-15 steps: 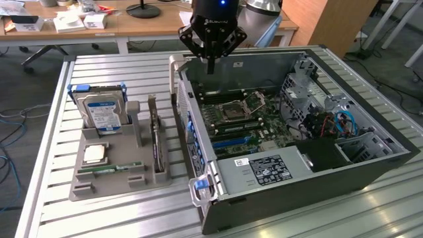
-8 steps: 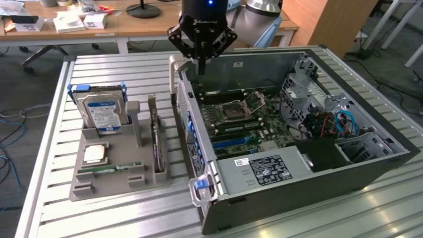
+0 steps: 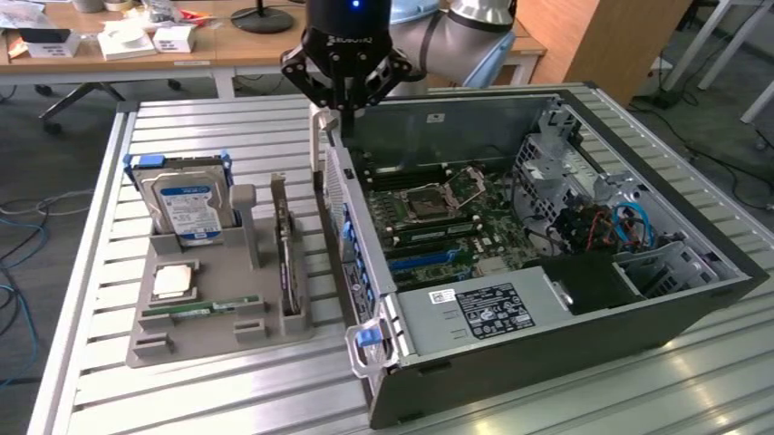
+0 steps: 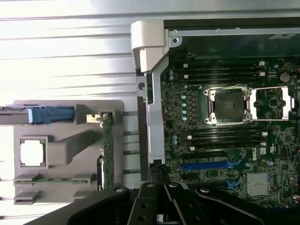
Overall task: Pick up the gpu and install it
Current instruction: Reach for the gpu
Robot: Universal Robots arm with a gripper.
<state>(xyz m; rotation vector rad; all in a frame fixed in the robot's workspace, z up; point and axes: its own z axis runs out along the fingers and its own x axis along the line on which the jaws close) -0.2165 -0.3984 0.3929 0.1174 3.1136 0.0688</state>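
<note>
Hanging close above the far rim of the open computer case (image 3: 568, 331), the claw (image 3: 347, 107) has its two fingers pressed together and holds nothing. It points straight down. Inside the case lies the green board (image 3: 448, 217) with its long slots. The gpu (image 3: 285, 245) is well apart from the claw. It stands on its thin edge in a slot of the gray tray (image 3: 230, 340). The tray sits on the metal table (image 3: 181, 399) just beside the case, on the exterior view's left. In the same tray a silver hard drive (image 3: 188, 207) stands up, and a square chip (image 3: 173, 281) and a thin green memory stick (image 3: 199, 310) lie flat.
</note>
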